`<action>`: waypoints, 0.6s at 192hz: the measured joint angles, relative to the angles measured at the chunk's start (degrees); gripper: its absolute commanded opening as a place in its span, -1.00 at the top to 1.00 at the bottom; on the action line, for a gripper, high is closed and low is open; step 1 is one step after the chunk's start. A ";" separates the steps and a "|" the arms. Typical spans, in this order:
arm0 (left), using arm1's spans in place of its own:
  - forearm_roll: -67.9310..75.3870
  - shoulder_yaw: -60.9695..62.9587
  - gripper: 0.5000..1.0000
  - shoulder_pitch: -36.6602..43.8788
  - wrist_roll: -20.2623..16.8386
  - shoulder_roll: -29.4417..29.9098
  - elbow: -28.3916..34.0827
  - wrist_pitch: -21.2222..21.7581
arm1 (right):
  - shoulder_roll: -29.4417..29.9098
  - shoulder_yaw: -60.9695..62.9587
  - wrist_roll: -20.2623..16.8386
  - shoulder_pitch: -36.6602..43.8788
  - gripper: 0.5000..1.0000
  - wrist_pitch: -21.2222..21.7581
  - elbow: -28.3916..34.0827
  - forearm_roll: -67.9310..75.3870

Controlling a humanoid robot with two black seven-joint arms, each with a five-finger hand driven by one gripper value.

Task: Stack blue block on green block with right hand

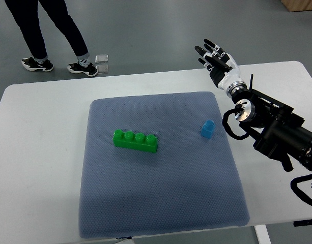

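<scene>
One blue block [207,128], one green block [135,141], right hand [216,60] fingers spread, empty

green block [135,141] | blue block [207,128] | mat [161,203] grey-blue, dotted weave | table [38,168] white | right hand [215,57] blk/wht

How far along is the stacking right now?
Nothing looks done yet. The blue block sits alone on the grey mat, apart from the green block, which has nothing on its studs. The right hand is raised beyond the mat's far right corner, fingers spread and holding nothing. Left to do: reach the blue block, grasp it, carry it over and set it on the green block.
</scene>
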 measured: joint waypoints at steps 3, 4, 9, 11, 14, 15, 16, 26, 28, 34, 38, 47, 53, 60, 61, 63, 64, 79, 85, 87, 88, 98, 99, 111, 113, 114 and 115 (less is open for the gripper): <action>0.00 0.00 -1.00 0.00 0.00 0.00 -0.01 0.00 | 0.00 0.00 0.00 0.00 -0.66 0.00 0.00 0.00; 0.00 0.00 -1.00 0.00 0.00 0.00 -0.02 0.00 | 0.00 0.00 0.00 0.00 -0.66 0.00 0.00 0.00; -0.01 0.00 -1.00 0.00 0.00 0.00 -0.04 0.00 | 0.00 0.00 0.00 0.00 -0.65 0.00 0.00 0.00; -0.01 0.00 -1.00 0.00 -0.01 0.00 -0.05 0.00 | 0.00 0.00 0.00 0.00 -0.66 0.00 0.00 0.00; -0.01 0.00 -1.00 0.00 -0.02 0.00 -0.05 0.00 | 0.00 0.00 0.00 0.00 -0.66 0.00 0.00 0.00; -0.01 0.00 -1.00 0.00 -0.02 0.00 -0.05 0.00 | 0.00 0.00 0.00 0.00 -0.66 0.00 0.00 0.00; -0.01 0.00 -1.00 0.00 -0.03 0.00 -0.05 0.00 | 0.00 0.00 0.00 0.00 -0.66 0.00 0.00 0.00; -0.02 0.00 -1.00 0.00 -0.29 0.00 -0.05 0.03 | 0.00 0.00 0.00 0.00 -0.66 0.00 0.00 0.00; -0.02 0.00 -1.00 0.00 -0.32 0.00 -0.05 0.03 | 0.00 0.00 0.00 0.00 -0.66 0.00 0.00 0.00; -0.02 0.00 -1.00 -0.01 -0.37 0.00 -0.05 0.06 | 0.00 0.00 0.00 0.00 -0.66 0.00 0.00 0.00; -0.02 0.00 -1.00 -0.02 -0.40 0.00 -0.05 0.07 | 0.00 0.00 0.00 0.00 -0.66 0.00 0.00 0.00; -0.02 -0.01 -1.00 -0.05 -0.43 0.00 -0.07 0.08 | 0.00 0.00 0.00 0.00 -0.65 0.00 0.00 0.00; -0.02 -0.04 -1.00 -0.06 -0.44 0.00 -0.07 0.08 | 0.00 0.00 0.00 0.00 -0.66 0.00 0.00 0.00; -0.02 -0.06 -1.00 -0.02 -0.44 0.00 -0.07 0.09 | 0.00 0.00 0.00 0.00 -0.66 0.00 0.00 0.00; -0.02 -0.07 -1.00 -0.01 -0.44 0.00 -0.07 0.09 | 0.00 0.00 0.00 0.00 -0.66 0.00 0.00 0.00; -0.02 -0.07 -1.00 0.01 -0.44 0.00 -0.06 0.09 | 0.00 0.00 0.00 0.00 -0.66 0.00 0.00 0.00; -0.02 -0.07 -1.00 0.02 -0.44 0.00 -0.06 0.09 | 0.00 0.00 0.00 0.00 -0.66 0.00 0.00 0.00; -0.02 -0.09 -1.00 0.16 -0.44 0.00 -0.03 0.09 | 0.00 0.00 0.00 0.00 -0.66 0.00 0.00 0.00; -0.02 -0.09 -1.00 0.17 -0.44 0.00 -0.03 0.09 | 0.00 0.00 0.00 0.00 -0.66 0.00 0.00 0.00; -0.02 -0.09 -1.00 0.17 -0.44 0.00 -0.03 0.09 | 0.00 0.00 0.00 0.00 -0.66 0.00 0.00 0.00; -0.02 -0.09 -1.00 0.17 -0.44 0.00 -0.03 0.09 | 0.00 0.00 0.00 0.00 -0.66 0.00 0.00 0.00; -0.01 -0.09 -1.00 0.17 -0.44 0.00 -0.04 0.09 | -0.04 0.00 0.00 0.00 -0.66 0.00 0.00 0.00; -0.01 -0.09 -1.00 0.17 -0.44 0.00 -0.04 0.09 | -0.05 0.00 0.00 0.00 -0.66 0.00 0.00 0.00; -0.01 -0.09 -1.00 0.17 -0.44 0.00 -0.04 0.09 | -0.21 0.00 0.00 0.01 -0.66 0.00 0.00 0.00; -0.01 -0.09 -1.00 0.17 -0.44 0.00 -0.04 0.09 | -0.23 0.00 0.00 0.01 -0.65 0.00 0.00 0.00; -0.01 -0.09 -1.00 0.17 -0.44 0.00 -0.04 0.09 | -0.24 0.00 0.00 0.01 -0.65 0.00 0.00 0.00; -0.01 -0.09 -1.00 0.17 -0.44 0.00 -0.04 0.09 | -0.25 0.00 0.00 0.01 -0.66 0.00 0.00 0.00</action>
